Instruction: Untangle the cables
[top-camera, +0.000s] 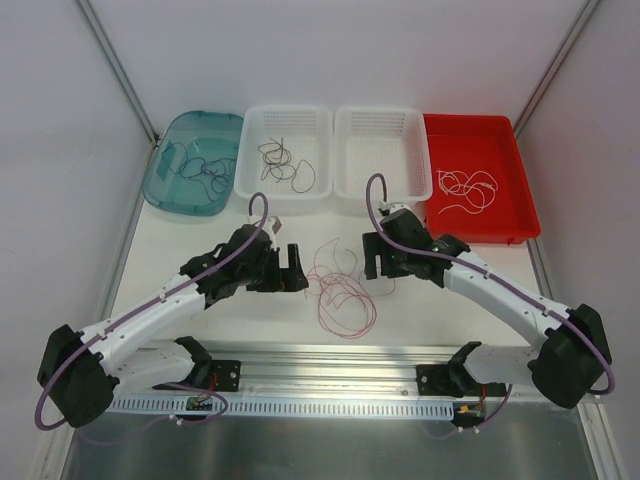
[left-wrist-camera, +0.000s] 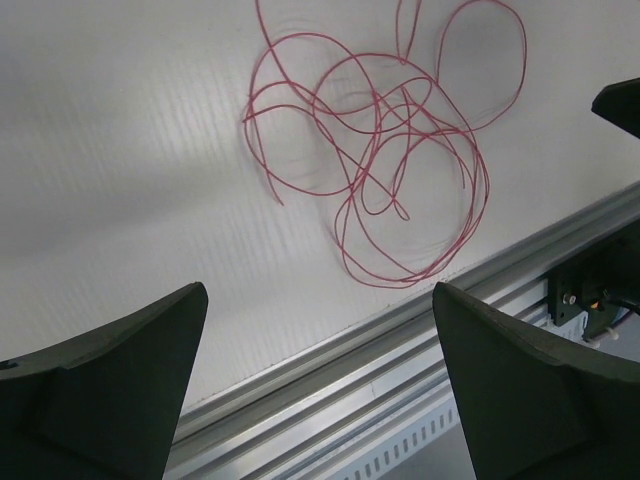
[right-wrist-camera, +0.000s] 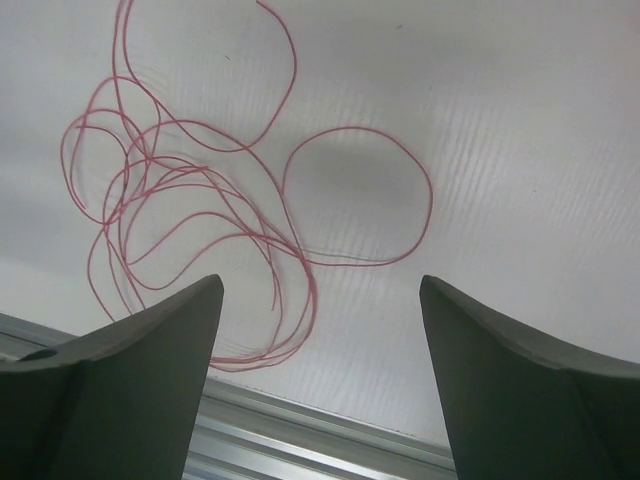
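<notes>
A: What carries everything?

B: A white worktop (top-camera: 330, 225), with a metal rail (top-camera: 330, 355) running across the lower part of the top view.

A: And the upper part?

B: Four bins in a row. From the left there is a teal tub (top-camera: 205, 118), a left basket (top-camera: 288, 110), a right basket (top-camera: 382, 112) and a red tray (top-camera: 470, 122).

A: The tools?

B: The left tool (top-camera: 296, 268) and right tool (top-camera: 380, 272) face each other mid-frame. Both have their fingers wide apart and hold nothing.

A: Where are the cables?

B: The pink cable (top-camera: 340, 285) lies in a loose tangle of loops on the worktop. It sits between the two tools, with its lowest loops near the rail. A black cable (top-camera: 200, 170) is in the tub, a brown cable (top-camera: 285, 165) in the left basket and a white cable (top-camera: 468, 190) in the tray.
</notes>
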